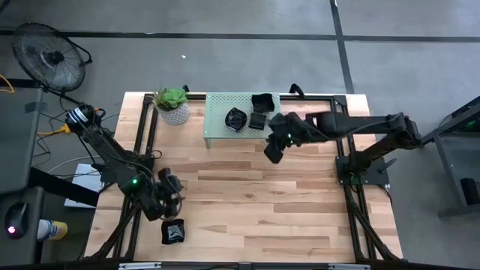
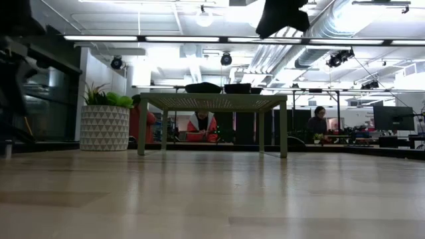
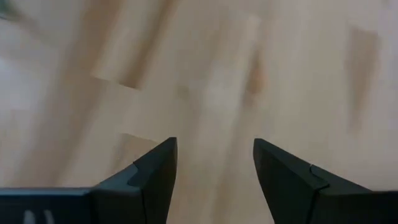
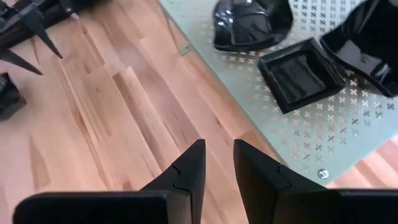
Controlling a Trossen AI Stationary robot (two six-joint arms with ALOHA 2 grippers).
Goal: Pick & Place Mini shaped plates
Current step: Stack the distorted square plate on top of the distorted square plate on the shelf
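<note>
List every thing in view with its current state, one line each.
Left gripper: fingers open, empty, above bare wood.
Right gripper: fingers narrowly apart, empty, beside the perforated stand.
Perforated stand: upright on the table, bearing three plates.
Wavy plate: resting on the stand.
Square plate: resting on the stand, right side up.
Third plate: on the stand.
Lone plate: on the table near the left gripper.
Potted plant: upright.

Perforated stand [image 1: 217, 127] at the table's [image 1: 255, 202] far edge, centre. Three mini plates [image 1: 251, 116] on it: wavy one [image 4: 249, 22] left, square one [image 4: 301, 74] middle, third [image 4: 367, 40] right-rear. Potted plant [image 1: 173, 105] left of the stand. Another plate [image 1: 173, 232] near front-left.
</note>
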